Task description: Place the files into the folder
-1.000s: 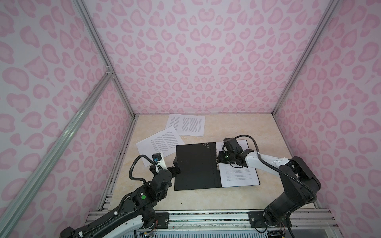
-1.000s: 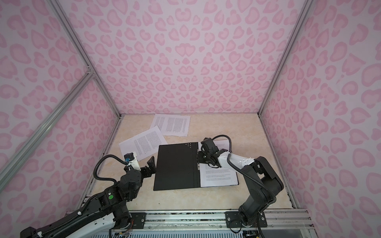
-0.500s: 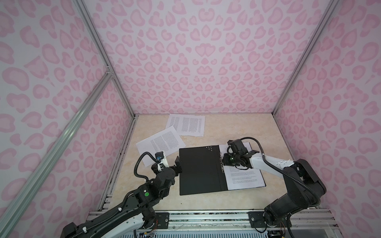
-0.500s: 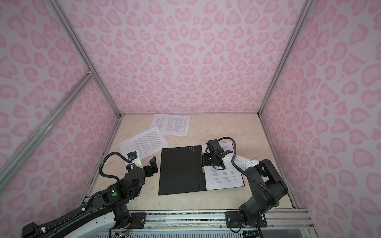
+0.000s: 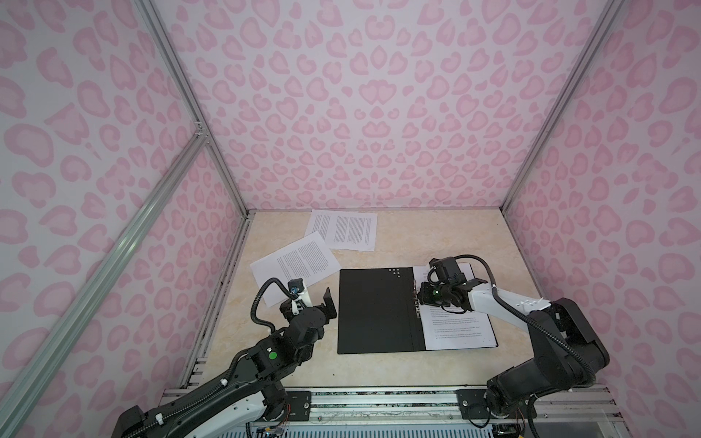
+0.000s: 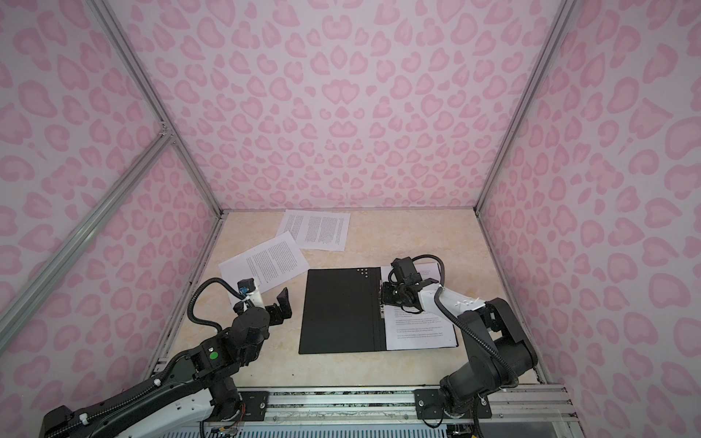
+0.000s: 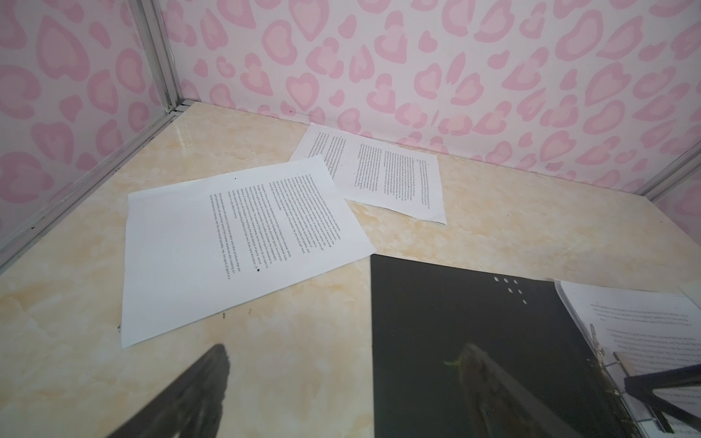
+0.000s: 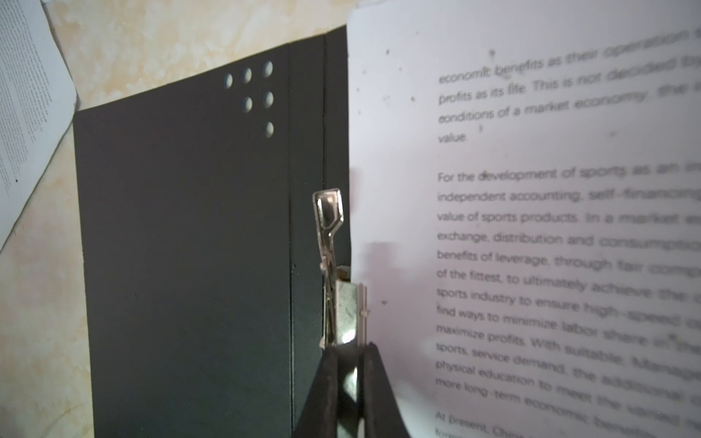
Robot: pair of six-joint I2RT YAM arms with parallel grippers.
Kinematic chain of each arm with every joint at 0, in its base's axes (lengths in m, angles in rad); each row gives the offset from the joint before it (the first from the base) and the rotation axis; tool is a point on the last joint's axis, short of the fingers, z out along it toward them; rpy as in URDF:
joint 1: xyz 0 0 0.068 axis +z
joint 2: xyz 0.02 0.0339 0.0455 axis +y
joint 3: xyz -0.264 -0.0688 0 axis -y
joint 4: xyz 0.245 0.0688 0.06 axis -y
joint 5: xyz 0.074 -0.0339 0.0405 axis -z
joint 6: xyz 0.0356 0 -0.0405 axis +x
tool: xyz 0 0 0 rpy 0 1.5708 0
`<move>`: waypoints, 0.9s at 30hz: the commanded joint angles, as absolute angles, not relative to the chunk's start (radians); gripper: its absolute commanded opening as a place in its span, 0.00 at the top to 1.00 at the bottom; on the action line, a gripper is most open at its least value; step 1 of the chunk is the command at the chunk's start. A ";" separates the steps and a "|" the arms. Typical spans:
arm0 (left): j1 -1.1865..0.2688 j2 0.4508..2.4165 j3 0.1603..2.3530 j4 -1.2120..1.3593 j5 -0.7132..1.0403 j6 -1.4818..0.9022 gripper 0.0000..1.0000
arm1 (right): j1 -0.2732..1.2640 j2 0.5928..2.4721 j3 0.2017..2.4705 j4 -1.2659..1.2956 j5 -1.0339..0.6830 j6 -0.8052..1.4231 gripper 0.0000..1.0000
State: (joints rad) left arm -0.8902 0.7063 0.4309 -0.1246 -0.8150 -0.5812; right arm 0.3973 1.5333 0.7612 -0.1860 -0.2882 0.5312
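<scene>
On the printed sheet (image 8: 531, 235) lying in the open folder (image 8: 182, 246) you can read "For the development of sports", "independent accounting", "exchange, distribution and consumption" and "maximize profits". The loose sheets' (image 7: 235, 242) print is too small to read.

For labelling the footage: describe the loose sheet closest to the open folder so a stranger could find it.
Find the open black folder on the beige table. Off its far left corner lie two loose printed sheets. The tilted sheet is the nearer one, lying askew, while the back-wall sheet lies straighter and farther off.
</scene>
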 commanded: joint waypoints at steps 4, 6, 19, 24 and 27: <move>-0.888 0.701 0.443 -0.106 -0.813 -0.578 0.04 | 0.383 1.532 0.760 -0.177 -0.285 0.529 0.89; -0.888 0.699 0.443 -0.106 -0.810 -0.578 0.04 | 0.380 1.536 0.767 -0.179 -0.289 0.532 0.89; -0.888 0.694 0.443 -0.104 -0.807 -0.578 0.04 | 0.402 1.577 0.808 -0.167 -0.310 0.542 0.89; -0.887 0.696 0.443 -0.104 -0.807 -0.580 0.04 | 0.427 1.608 0.828 -0.150 -0.327 0.548 0.89; -0.887 0.698 0.445 -0.103 -0.806 -0.580 0.04 | 0.450 1.629 0.843 -0.143 -0.330 0.549 0.89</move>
State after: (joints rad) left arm -0.8883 0.6971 0.4309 -0.1246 -0.8001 -0.5812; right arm 0.4377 1.6157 0.8314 -0.1787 -0.3096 0.5426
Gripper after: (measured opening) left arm 0.962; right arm 0.111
